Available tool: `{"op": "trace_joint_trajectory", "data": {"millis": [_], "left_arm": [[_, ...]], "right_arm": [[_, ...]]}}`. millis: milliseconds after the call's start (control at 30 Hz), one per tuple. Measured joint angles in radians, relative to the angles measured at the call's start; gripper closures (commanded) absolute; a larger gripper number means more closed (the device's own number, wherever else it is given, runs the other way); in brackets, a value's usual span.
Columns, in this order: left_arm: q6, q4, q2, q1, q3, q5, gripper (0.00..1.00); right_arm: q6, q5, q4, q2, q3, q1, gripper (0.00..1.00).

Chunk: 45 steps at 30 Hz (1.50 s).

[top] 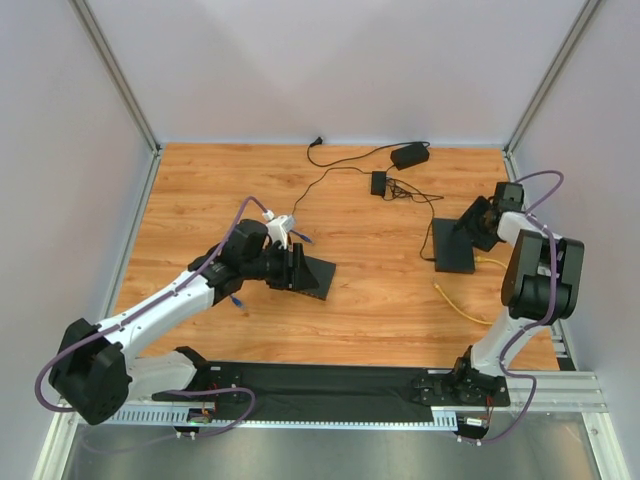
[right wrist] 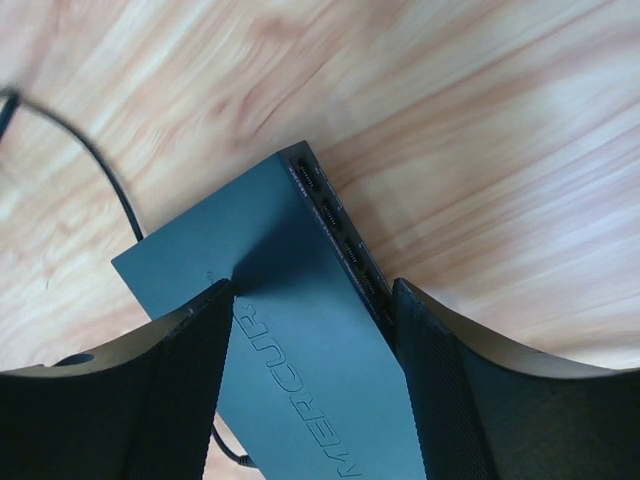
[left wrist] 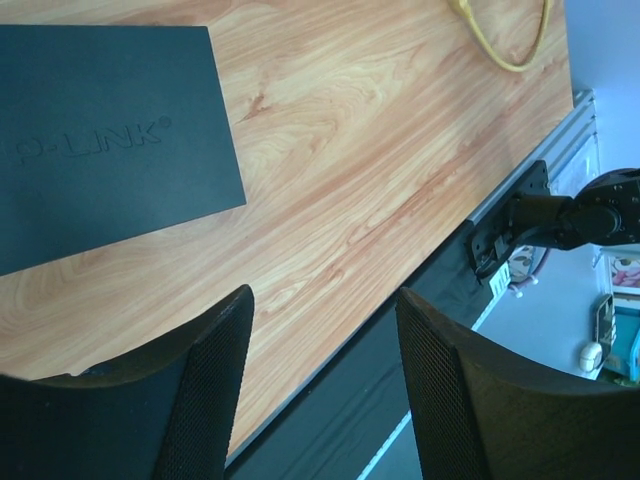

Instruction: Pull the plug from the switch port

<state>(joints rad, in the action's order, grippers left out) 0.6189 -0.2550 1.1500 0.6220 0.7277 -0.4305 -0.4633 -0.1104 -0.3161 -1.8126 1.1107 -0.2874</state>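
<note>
One switch [top: 453,247] and one black slab [top: 312,272] lie apart.

Up above now: a wood-grain tabletop [top: 380,300] fills the cell, its grain running left to right. Plain white panels close it in, the left wall [top: 60,180], the far wall [top: 330,60] and the right wall [top: 600,130]. Aluminium posts [top: 115,75] climb from both far corners. Along the near edge lies a black mat [top: 330,385], and just nearer a slotted aluminium rail [top: 560,390]. The light is soft and even, with a pale sheen on the wood in the right wrist view.
</note>
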Motion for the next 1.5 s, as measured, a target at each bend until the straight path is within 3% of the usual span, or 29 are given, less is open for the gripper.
{"op": "trace_joint_trajectory", "data": {"millis": [367,500,633,800,1000,1167,1300,1500], "left_arm": [[0.004,-0.014,0.159,0.082,0.163,0.052,0.40],[0.012,-0.013,0.277,0.113,0.259,0.058,0.43],[0.033,-0.006,0.396,0.130,0.344,0.056,0.53],[0.042,-0.021,0.562,0.166,0.500,0.062,0.53],[0.053,-0.029,0.744,0.231,0.703,0.067,0.53],[0.056,-0.057,0.905,0.265,0.876,0.086,0.56],[0.056,-0.089,1.006,0.280,1.000,0.133,0.60],[0.063,-0.146,1.107,0.291,1.136,0.190,0.67]], "right_arm": [[-0.140,-0.034,0.050,0.106,-0.159,0.204,0.35],[-0.232,-0.066,0.086,0.146,-0.220,0.246,0.36],[-0.296,-0.098,0.098,0.173,-0.248,0.281,0.35],[-0.285,-0.107,0.065,0.240,-0.248,0.310,0.33],[-0.220,-0.090,0.002,0.385,-0.254,0.241,0.32],[-0.213,-0.187,0.085,0.507,-0.432,0.113,0.37],[-0.219,-0.281,0.138,0.513,-0.583,0.030,0.45],[-0.244,-0.391,0.270,0.509,-0.690,0.016,0.51]]}}
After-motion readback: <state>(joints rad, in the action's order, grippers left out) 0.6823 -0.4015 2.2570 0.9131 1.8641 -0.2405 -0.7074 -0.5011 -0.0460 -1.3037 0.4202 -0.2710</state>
